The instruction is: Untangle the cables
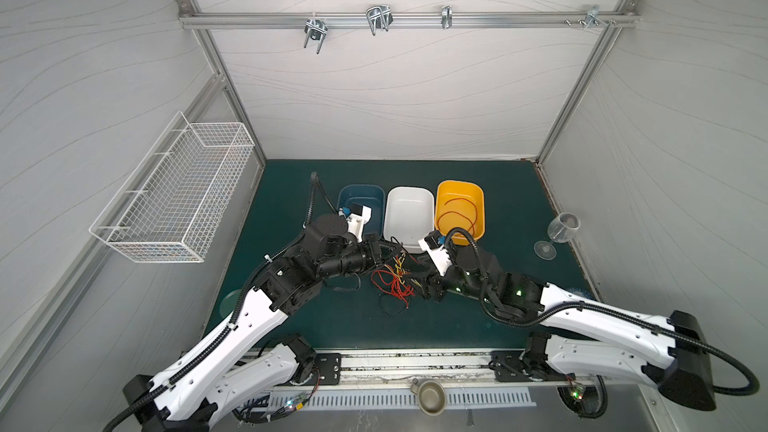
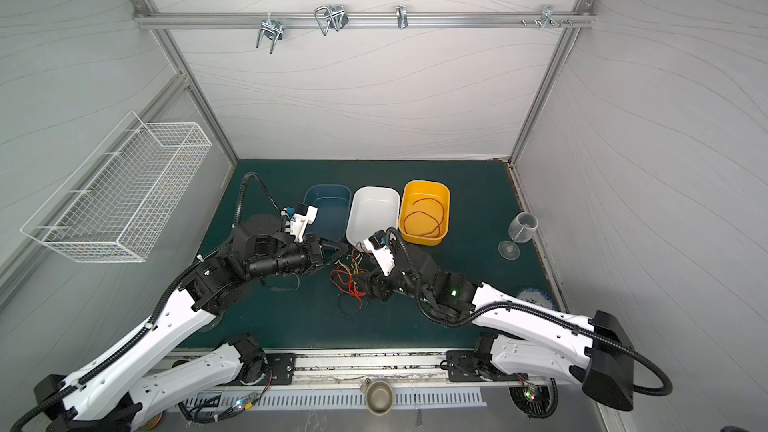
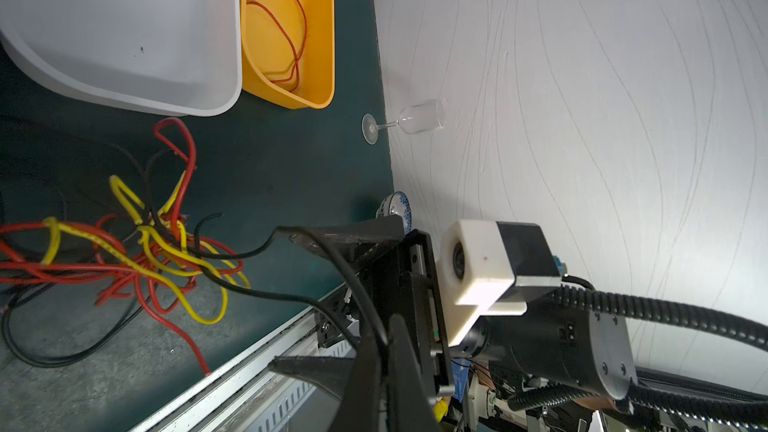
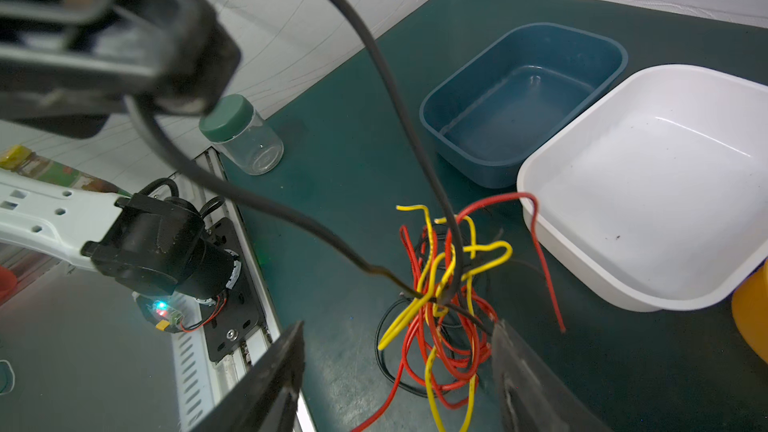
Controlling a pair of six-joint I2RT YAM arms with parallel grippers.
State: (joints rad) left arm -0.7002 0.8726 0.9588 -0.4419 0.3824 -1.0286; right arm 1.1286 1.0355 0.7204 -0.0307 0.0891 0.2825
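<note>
The cables (image 1: 395, 282) (image 2: 349, 280) are a knot of red, yellow and black wires on the green mat, in front of the bins. My left gripper (image 1: 397, 248) (image 3: 384, 351) hovers just left of the knot, shut on a black cable (image 3: 266, 293) that rises slack out of the tangle (image 3: 158, 251). My right gripper (image 1: 422, 284) (image 4: 399, 326) is open at the knot's right side, and the tangle (image 4: 449, 305) lies between its spread fingers. One red cable (image 1: 457, 214) lies coiled alone in the yellow bin.
A blue bin (image 1: 361, 201), a white bin (image 1: 409, 209) and a yellow bin (image 1: 478, 197) stand in a row behind the knot. A wine glass (image 1: 559, 232) is at the right wall, a green-lidded jar (image 4: 245, 135) at the left. A wire basket (image 1: 178, 189) hangs on the left wall.
</note>
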